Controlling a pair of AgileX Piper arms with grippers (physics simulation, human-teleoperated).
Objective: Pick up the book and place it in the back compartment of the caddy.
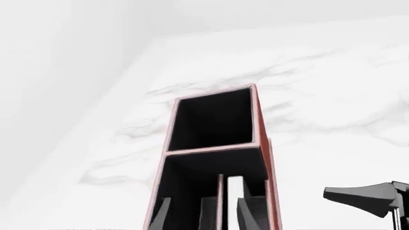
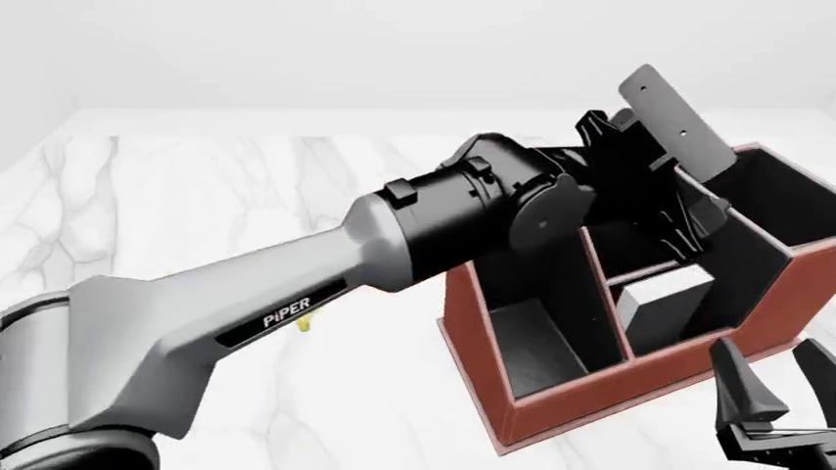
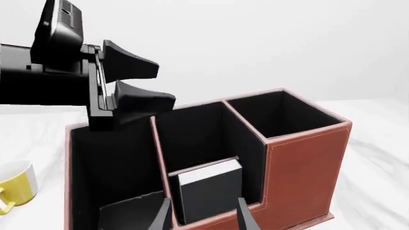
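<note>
book (image 3: 210,189) standing upright inside the front compartment (image 3: 254,177) of the caddy (image 2: 575,392), white page edges up, dark cover facing the low outer wall; sits below the taller walls around it, touched by neither gripper.

caddy resting on the white marble desk (image 2: 196,196), nearer the desk's right edge than its left, long narrow cell along one side and two deeper cells next to the book's cell, all three bare inside as far as can be seen.

left gripper (image 3: 137,81) hanging above the caddy, over the long cell's rim, fingers spread apart with nothing between them; its arm crossing the desk from the left edge in the front view.

right gripper (image 2: 773,384) low, just outside the caddy's near right corner, close to the desk's front edge, fingers likewise parted and holding nothing, pointed at the book's cell.

yellow mug (image 3: 16,184) on the desk beyond the caddy's left side, toward the left edge, well apart from both grippers and mostly hidden behind the left arm in the front view.
</note>
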